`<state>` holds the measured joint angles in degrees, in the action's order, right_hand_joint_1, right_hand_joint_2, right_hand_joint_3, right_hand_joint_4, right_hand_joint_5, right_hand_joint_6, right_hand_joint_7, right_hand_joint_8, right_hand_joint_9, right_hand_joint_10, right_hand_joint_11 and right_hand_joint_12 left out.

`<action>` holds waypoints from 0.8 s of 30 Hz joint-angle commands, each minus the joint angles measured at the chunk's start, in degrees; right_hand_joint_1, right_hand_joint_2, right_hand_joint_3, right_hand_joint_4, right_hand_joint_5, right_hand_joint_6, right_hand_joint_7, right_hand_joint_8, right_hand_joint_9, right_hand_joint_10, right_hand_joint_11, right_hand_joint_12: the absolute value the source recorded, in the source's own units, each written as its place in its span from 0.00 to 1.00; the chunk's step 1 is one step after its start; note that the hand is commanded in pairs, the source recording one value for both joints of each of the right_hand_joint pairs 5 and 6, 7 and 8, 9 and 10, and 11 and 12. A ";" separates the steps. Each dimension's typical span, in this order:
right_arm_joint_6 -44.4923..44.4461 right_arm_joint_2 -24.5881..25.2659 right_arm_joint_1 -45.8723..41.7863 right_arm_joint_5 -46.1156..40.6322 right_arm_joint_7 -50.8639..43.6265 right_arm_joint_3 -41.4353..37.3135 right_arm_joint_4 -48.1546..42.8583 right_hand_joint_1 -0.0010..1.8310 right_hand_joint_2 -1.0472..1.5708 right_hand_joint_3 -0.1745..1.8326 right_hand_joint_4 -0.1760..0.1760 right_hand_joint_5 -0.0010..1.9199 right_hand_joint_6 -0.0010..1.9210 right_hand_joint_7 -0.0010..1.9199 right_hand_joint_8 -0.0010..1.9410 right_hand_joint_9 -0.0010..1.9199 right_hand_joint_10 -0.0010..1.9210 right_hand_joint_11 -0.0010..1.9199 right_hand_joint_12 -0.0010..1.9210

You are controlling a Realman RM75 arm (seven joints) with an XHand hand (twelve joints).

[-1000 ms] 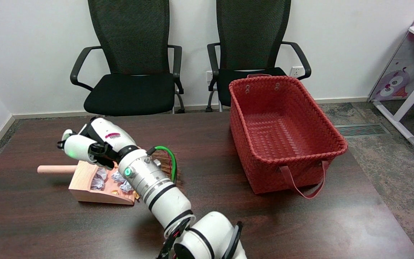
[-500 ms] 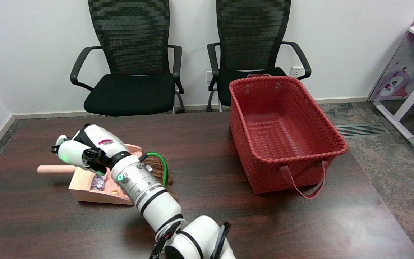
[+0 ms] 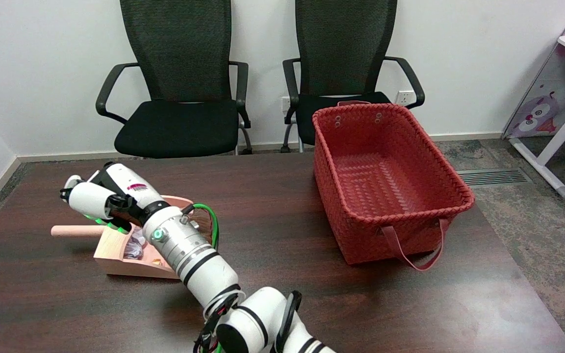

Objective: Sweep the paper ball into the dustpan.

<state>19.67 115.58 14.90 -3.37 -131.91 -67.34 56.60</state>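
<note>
Down on the table's (image 3: 42, 294) left side sits the dustpan (image 3: 115, 255), pale wood, flat on the surface, its round peg handle (image 3: 74, 231) pointing left and its open mouth facing right. Inside, a crumpled whitish paper ball (image 3: 133, 251) lies against the back wall, with another scrap of crumpled paper (image 3: 139, 238) just beside it. Much of the pan's interior is hidden, so the rest cannot be told.

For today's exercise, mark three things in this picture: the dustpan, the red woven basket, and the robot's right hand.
dustpan (image 3: 115, 255): head view, on its near wooden side wall.
red woven basket (image 3: 361, 235): head view, on its near outer wall.
right hand (image 3: 103, 198): head view, on the middle of the hand, above the dustpan.
</note>
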 commanded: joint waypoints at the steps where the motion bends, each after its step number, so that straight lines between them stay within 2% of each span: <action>1: 6.70 -4.97 10.45 -25.74 10.57 9.02 -13.18 0.18 0.86 0.63 0.61 1.00 1.00 1.00 0.99 1.00 1.00 1.00 1.00; 10: 9.50 -5.51 18.26 -28.18 22.78 10.00 -21.74 0.25 0.73 0.65 0.54 1.00 1.00 1.00 0.99 1.00 1.00 1.00 1.00; 17: 20.62 -5.98 26.61 -34.82 32.98 13.29 -31.23 0.33 0.65 0.66 0.52 1.00 1.00 1.00 0.99 1.00 1.00 1.00 1.00; 24: 20.94 -9.88 29.55 -40.22 39.13 21.32 -29.96 0.37 0.64 0.68 0.50 1.00 1.00 1.00 0.99 1.00 1.00 1.00 1.00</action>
<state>31.40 110.85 32.10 -29.30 -110.46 -57.78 36.10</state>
